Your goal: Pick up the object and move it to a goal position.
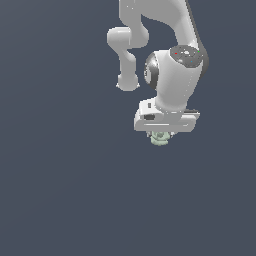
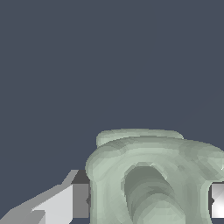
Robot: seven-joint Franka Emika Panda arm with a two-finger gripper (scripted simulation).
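The object (image 1: 160, 139) is a tiny pale mint-green blocky thing right under the white hand of my arm, near the middle of the exterior view. In the wrist view the object (image 2: 148, 166) is large, with a rounded grey-green hollow in its face. My gripper (image 1: 160, 134) is shut on it. In the wrist view my gripper (image 2: 151, 201) has one finger touching each side of the object; one grey fingertip (image 2: 81, 200) and the other white fingertip (image 2: 217, 200) show. The fingers are mostly hidden behind the hand in the exterior view. No goal marker shows.
The white arm (image 1: 175, 75) reaches in from the exterior view's upper edge. A plain dark blue-grey surface (image 1: 60, 175) fills the rest of both views.
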